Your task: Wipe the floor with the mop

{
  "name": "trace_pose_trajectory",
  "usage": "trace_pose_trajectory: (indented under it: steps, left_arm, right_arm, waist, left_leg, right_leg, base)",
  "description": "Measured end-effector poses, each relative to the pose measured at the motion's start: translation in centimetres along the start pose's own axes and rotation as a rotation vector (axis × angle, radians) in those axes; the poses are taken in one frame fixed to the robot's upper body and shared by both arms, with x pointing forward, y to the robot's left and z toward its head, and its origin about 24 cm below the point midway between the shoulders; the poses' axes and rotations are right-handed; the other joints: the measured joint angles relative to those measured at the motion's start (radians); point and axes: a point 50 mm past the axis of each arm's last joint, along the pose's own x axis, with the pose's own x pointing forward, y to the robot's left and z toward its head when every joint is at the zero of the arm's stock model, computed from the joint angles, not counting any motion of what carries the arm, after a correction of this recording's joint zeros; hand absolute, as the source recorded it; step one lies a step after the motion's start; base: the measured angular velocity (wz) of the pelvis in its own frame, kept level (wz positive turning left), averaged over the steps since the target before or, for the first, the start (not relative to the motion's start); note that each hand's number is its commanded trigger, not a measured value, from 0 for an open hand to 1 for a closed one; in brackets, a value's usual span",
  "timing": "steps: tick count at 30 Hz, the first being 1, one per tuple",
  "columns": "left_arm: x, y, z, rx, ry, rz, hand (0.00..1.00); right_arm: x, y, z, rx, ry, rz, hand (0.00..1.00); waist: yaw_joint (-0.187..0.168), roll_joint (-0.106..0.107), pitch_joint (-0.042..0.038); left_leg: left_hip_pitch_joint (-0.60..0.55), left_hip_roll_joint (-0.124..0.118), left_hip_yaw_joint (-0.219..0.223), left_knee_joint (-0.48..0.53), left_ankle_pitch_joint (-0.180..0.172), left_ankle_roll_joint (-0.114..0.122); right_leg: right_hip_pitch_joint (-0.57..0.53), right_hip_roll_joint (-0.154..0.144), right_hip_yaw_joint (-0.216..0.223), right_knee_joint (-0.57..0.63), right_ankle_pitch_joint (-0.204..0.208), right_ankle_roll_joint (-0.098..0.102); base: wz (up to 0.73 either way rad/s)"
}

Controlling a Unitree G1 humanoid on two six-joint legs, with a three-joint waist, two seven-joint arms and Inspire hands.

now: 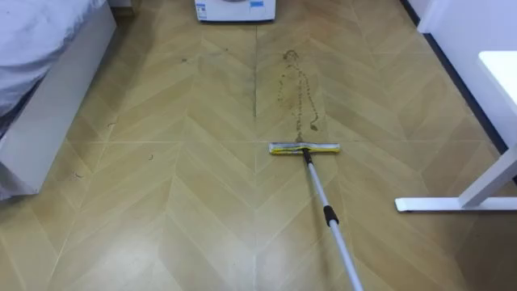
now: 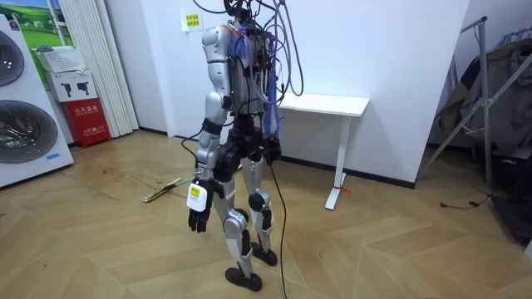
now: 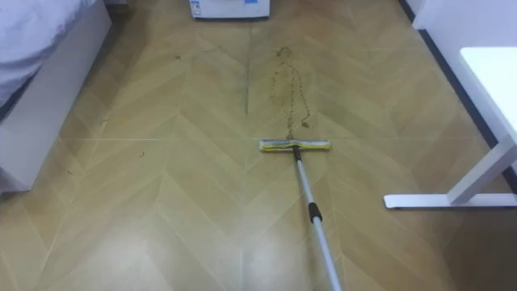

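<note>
A mop lies ahead of me on the wooden floor. Its yellow head lies crosswise, and its silver handle with a black collar runs back toward me and out at the lower right. Just beyond the head, a thin dark trail of dirt stretches away across the boards. In the room view I stand upright facing the room view's left, with the mop head on the floor before me. My left hand hangs at my side, fingers relaxed and holding nothing. My right hand shows as a dark shape by my far hip.
A white bed stands at the left. A white appliance stands straight ahead. A white table's foot lies on the floor at the right. The room view shows washing machines, a red box and a drying rack.
</note>
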Motion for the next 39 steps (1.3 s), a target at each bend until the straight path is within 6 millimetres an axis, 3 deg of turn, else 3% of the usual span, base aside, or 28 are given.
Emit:
trace_pose_trajectory:
  steps: [6, 17, 22, 23, 26, 31, 35, 39]
  left_arm:
    - [0.0, -0.2, -1.1, 0.001, 0.028, -0.015, 0.00]
    - [0.0, -0.4, -0.8, 0.004, 0.035, -0.025, 0.00]
    - [0.0, -0.4, -0.3, 0.007, 0.034, -0.027, 0.00]
    - [0.0, -0.4, -0.2, 0.007, 0.035, -0.027, 0.00]
    - [0.1, -0.4, 0.0, 0.009, 0.037, -0.028, 0.00]
    - [0.1, -0.4, 0.4, 0.029, 0.028, -0.029, 0.00]
    - [0.1, -0.5, 1.5, 0.046, 0.002, -0.031, 0.00]
    - [0.2, -0.6, 2.5, 0.053, 0.008, -0.035, 0.00]
  right_arm:
    - [0.0, 0.2, -0.5, 0.002, 0.011, 0.007, 1.00]
    - [0.0, 0.1, 0.0, 0.010, 0.004, 0.003, 1.00]
    - [-0.1, -0.1, 1.0, 0.062, -0.012, 0.009, 1.00]
    - [-0.1, -0.1, 1.0, 0.063, -0.011, 0.009, 1.00]
    - [-0.1, -0.2, 1.3, 0.087, -0.010, 0.003, 1.00]
    - [-0.1, -0.2, 1.6, 0.122, -0.019, -0.003, 1.00]
    - [-0.1, -0.3, 1.9, 0.159, -0.026, -0.014, 1.00]
    - [-0.2, -0.6, 2.4, 0.204, -0.019, -0.019, 1.00]
  waist:
    - [0.000, -0.001, 0.0001]
    - [0.003, 0.001, -0.0031]
    - [0.004, 0.010, -0.0123]
    - [0.006, 0.013, -0.0067]
    - [0.004, 0.018, -0.0025]
    - [-0.001, 0.022, -0.0042]
    - [-0.008, 0.028, -0.0030]
    - [-0.005, 0.031, 0.0055]
  left_leg:
    - [0.004, 0.000, -0.001, 0.001, 0.000, 0.000]
    - [-0.022, 0.001, -0.002, 0.007, 0.000, 0.000]
    - [-0.076, 0.002, -0.005, 0.025, -0.001, -0.001]
    - [-0.080, 0.002, -0.005, 0.025, -0.001, -0.001]
    - [-0.111, 0.002, -0.004, 0.035, -0.001, -0.001]
    - [-0.178, 0.001, -0.004, 0.061, -0.001, -0.001]
    - [-0.270, 0.000, -0.007, 0.116, -0.001, 0.000]
    - [-0.389, -0.017, -0.028, 0.229, -0.024, 0.006]
  right_leg:
    - [0.004, 0.000, 0.000, 0.000, -0.001, 0.000]
    - [-0.020, -0.001, -0.001, 0.003, -0.001, -0.002]
    - [-0.071, -0.002, -0.009, 0.029, -0.001, -0.004]
    - [-0.079, -0.003, -0.012, 0.036, -0.001, -0.004]
    - [-0.099, -0.005, -0.026, 0.036, -0.001, -0.004]
    - [-0.164, -0.011, -0.041, 0.064, -0.006, -0.005]
    - [-0.258, -0.033, -0.056, 0.149, -0.030, -0.008]
    - [-0.384, -0.065, -0.062, 0.293, -0.082, -0.013]
  base:
    - [0.00]
    - [0.01]
    - [0.04]
    - [0.08]
    - [0.14]
    - [0.11]
    - [0.12]
    - [0.10]
